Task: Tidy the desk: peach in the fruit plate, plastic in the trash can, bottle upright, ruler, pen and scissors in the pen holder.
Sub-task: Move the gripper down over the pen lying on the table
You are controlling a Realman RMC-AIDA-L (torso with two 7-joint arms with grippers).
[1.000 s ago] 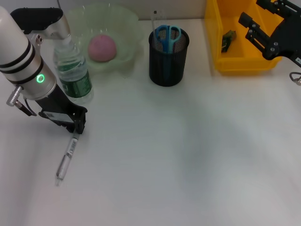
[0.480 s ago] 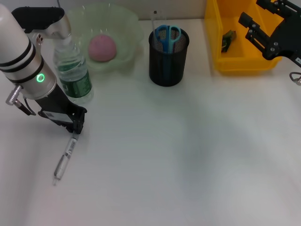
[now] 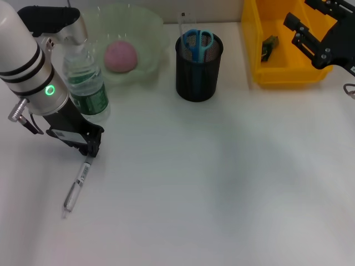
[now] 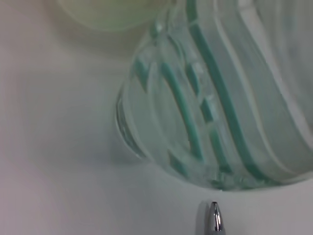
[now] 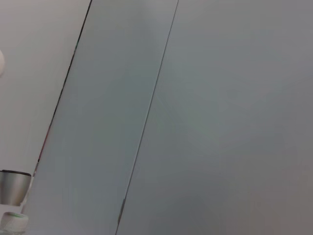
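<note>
The pen (image 3: 77, 185) lies flat on the white desk (image 3: 222, 183), near the left side. Its long side runs slantwise: one end points up toward the left gripper (image 3: 89, 145), the other end points down toward the near edge of the desk. In the left wrist view the shiny tip (image 4: 214, 218) of the pen sits just below the bottle (image 4: 220, 98).

The left gripper is right at the top end of the pen, low by the desk. I cannot tell if it is open or closed. This arm is much nearer to the pen than the other one.

The bottle stands up straight just behind the gripper, very close. That is the tight spot, I think, since a bump could knock it over. The peach (image 3: 120, 56) is in the fruit plate (image 3: 150, 33) behind the bottle.

The holder (image 3: 198, 66) is farther right, well apart from the pen, with the scissors (image 3: 197, 41) already in it. The desk between pen and holder is bare, so there is room to carry it across.

The right gripper (image 3: 310, 41) hangs far off over the yellow bin (image 3: 277, 75), looking open and holding nothing.
</note>
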